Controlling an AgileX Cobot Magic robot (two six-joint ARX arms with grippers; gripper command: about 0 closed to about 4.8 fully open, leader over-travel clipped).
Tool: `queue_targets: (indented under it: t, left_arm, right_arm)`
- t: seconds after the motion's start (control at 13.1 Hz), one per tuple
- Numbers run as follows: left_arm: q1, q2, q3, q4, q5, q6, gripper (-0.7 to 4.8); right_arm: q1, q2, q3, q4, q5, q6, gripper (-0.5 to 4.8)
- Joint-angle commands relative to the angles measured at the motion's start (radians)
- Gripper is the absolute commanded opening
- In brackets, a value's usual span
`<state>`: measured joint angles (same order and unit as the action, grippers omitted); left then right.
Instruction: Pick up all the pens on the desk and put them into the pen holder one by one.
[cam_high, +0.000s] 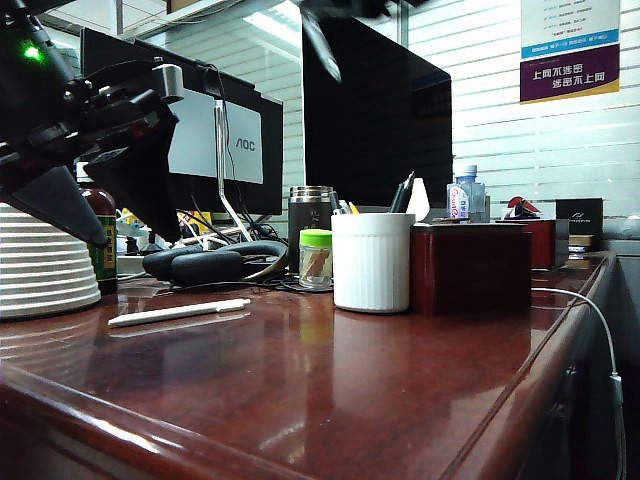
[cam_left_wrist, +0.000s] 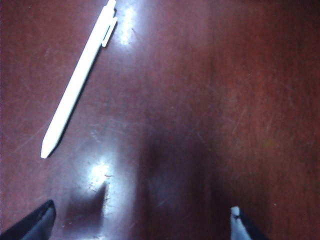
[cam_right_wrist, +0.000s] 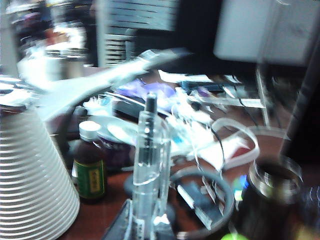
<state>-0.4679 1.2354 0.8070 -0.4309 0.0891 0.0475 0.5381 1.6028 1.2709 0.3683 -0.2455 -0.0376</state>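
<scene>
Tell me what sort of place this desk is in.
Most likely an office: computer monitors stand at the back of the wooden desk, headphones lie before them, and a white pen holder holds pens.

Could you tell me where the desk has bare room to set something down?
The desk is bare in front of the white pen, pen holder and red box. Behind them it is crowded: headphones, mug, green-lidded jar.
</scene>
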Motion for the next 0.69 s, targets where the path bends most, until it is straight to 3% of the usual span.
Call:
queue_targets:
  t: [0.08,0.31,0.69]
  left_arm:
    - [0.000,-0.003,0.002,0.010,-0.025,-0.002,4.79]
    - [0.000,-0.003,0.002,0.037,-0.025,-0.002,4.79]
    - [0.000,-0.003,0.002,0.059,-0.045,0.005,4.79]
  right_arm:
    - [-0.032,0.001,-0.138,0.219,0.051,0.091,-0.06]
    - [-0.035,0.003,-0.263,0.272,0.071,0.043,-0.06]
    - [-0.035,0.125,-0.285,0.364,0.069,0.001,-0.06]
